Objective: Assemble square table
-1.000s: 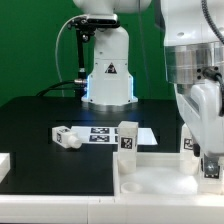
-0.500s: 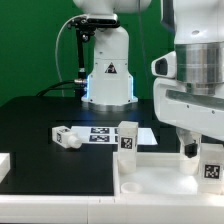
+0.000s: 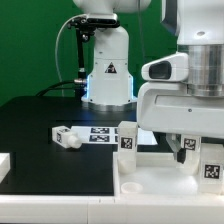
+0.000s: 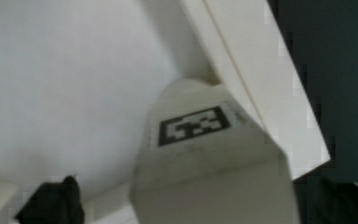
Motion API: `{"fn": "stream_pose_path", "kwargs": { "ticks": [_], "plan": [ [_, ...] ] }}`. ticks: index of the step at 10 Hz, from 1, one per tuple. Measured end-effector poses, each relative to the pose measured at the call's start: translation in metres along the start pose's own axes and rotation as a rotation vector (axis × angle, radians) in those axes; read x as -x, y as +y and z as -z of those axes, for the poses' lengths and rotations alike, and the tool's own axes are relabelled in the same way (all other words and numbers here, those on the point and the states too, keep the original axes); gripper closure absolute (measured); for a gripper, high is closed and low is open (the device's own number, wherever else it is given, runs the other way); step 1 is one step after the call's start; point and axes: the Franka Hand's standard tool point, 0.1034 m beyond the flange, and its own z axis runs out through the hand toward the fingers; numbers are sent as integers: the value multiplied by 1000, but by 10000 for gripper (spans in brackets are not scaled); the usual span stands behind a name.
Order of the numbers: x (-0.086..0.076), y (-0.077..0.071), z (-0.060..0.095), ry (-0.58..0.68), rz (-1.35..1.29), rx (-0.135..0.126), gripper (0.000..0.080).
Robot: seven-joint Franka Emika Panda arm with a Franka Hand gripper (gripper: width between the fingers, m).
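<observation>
Arm (image 3: 185,95) had turned nearly in place since a second earlier, and the jaws had spread off the leg they were on. Nearest the camera, the white tabletop (image 3: 150,185) lay rim-up on the black surface (image 3: 50,175), at the exterior view's lower right. The right-hand leg (image 3: 211,165) stood upright inside it near the exterior view's right edge, tag facing the camera. In the wrist view that leg (image 4: 202,150) sat tight in a corner against the raised rim (image 4: 247,80). The end effector (image 3: 196,148) hung just above it, released and gripping nothing, with one dark fingertip (image 4: 60,200) clear of the leg's side. A second leg (image 3: 127,138) stood upright at the tabletop's far corner, on the exterior view's left. A white piece (image 3: 4,165) sat at the left edge, too cropped to identify. Further back a loose leg (image 3: 66,138) lay on its side on the surface, with the marker board (image 3: 102,135) just beside it. The arm's base (image 3: 108,75) stood behind, against a green backdrop (image 3: 35,40).
</observation>
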Motion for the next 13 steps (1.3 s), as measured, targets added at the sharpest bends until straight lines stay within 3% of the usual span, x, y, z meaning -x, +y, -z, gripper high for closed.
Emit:
{"fn": "stream_pose_path", "kwargs": {
  "ticks": [3, 4, 7, 10, 12, 13],
  "plan": [
    [1, -1, 0, 3, 91, 2, 150],
    [9, -10, -1, 16, 123, -2, 150],
    [7, -7, -2, 17, 80, -1, 150],
    [7, -6, -2, 16, -103, -2, 515],
    [7, -5, -4, 46, -342, -10, 514],
    [8, -6, -4, 74, -459, 2, 514]
  ]
}}
